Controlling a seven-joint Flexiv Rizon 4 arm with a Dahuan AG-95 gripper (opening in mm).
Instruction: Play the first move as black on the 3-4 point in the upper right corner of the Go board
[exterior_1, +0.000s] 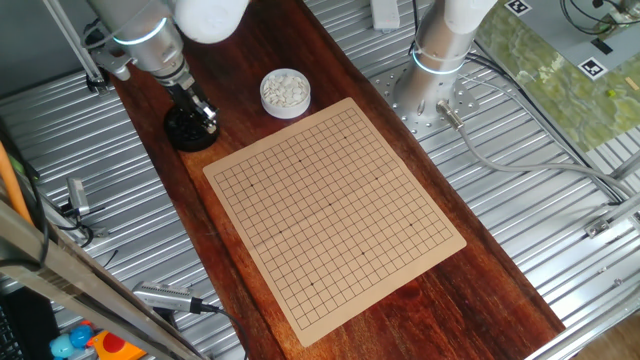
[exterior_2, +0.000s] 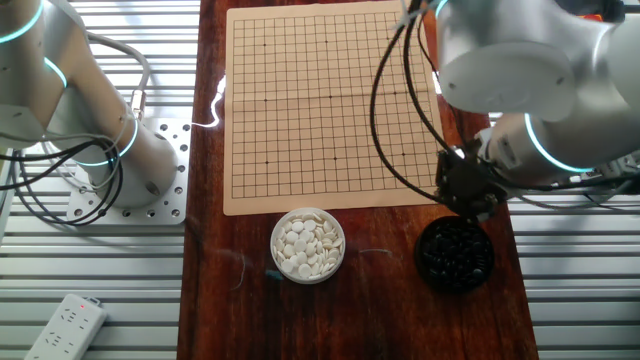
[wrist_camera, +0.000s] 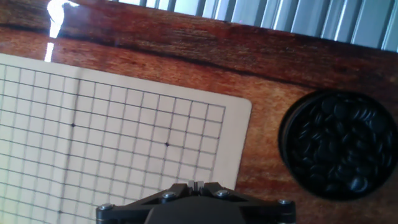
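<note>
The tan board (exterior_1: 335, 205) lies on the red-brown tabletop with no stone on its grid; it also shows as the board (exterior_2: 330, 100) and the board (wrist_camera: 112, 143). The black stones fill a round black bowl (exterior_1: 190, 135) beside the board's corner, the same bowl (exterior_2: 455, 255) and bowl (wrist_camera: 339, 143). My gripper (exterior_1: 203, 118) hangs well above the board's corner near that bowl, seen as the gripper (exterior_2: 468, 195). In the hand view the gripper (wrist_camera: 194, 185) has its jaws pressed together. No stone shows between them.
A white bowl of white stones (exterior_1: 285, 92) stands by the board's edge, next to the black bowl; it is the white bowl (exterior_2: 308, 245). A second arm's base (exterior_2: 100, 150) sits on the metal slats beside the table. A power strip (exterior_2: 65, 325) lies there too.
</note>
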